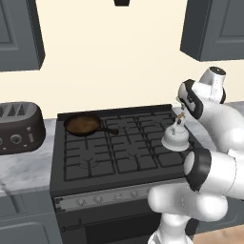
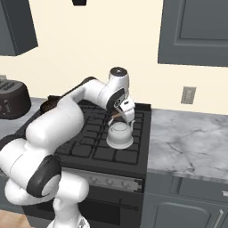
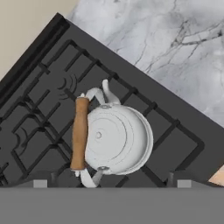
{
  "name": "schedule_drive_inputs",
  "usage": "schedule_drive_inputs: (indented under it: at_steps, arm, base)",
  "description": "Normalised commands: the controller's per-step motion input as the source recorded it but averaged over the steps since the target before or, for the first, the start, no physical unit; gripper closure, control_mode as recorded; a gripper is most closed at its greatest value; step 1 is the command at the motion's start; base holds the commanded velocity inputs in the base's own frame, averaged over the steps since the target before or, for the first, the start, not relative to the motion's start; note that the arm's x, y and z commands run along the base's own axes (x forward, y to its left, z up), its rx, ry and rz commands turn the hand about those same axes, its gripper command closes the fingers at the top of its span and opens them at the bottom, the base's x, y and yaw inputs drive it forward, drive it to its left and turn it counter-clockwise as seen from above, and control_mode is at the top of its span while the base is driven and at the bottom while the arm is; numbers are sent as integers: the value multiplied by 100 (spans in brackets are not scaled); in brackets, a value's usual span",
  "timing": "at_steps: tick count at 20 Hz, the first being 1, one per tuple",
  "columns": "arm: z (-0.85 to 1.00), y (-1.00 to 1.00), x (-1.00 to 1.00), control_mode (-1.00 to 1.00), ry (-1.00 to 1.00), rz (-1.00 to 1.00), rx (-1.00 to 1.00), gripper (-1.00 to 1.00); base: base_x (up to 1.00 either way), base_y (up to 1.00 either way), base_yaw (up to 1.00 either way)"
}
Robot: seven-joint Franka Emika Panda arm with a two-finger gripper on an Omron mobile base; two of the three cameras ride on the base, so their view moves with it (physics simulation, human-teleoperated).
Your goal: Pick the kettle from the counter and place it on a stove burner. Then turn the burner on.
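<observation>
The silvery kettle (image 1: 175,140) (image 2: 119,135) (image 3: 118,138) stands on the black grate bars at the right side of the range, its arched handle with the brown wooden piece (image 3: 79,133) pointing up. My gripper (image 1: 184,110) (image 2: 125,112) (image 3: 109,183) hovers just above the handle and is open, its fingertips (image 3: 41,183) spread wide to either side of the kettle and touching nothing. The burner under the kettle is hidden; a neighbouring stove burner (image 1: 132,153) lies bare to its left. The marble counter (image 2: 191,138) (image 3: 175,35) runs right of the range.
A dark brown frying pan (image 1: 83,125) sits on the back left burner. A dark toaster (image 1: 19,126) (image 2: 11,98) stands on the counter left of the range. Burner knobs (image 1: 116,195) (image 2: 113,181) line the range front. Grey wall cabinets (image 2: 196,31) hang above.
</observation>
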Motion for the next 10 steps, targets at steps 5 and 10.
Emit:
schedule_drive_inputs:
  at_steps: [5,10]
  arm:
    - [5,-8,-76,-100,-11,13,0,-100]
    - [4,-18,-82,-100,-16,18,0,-100]
  base:
    - [0,0,0]
    - [0,0,0]
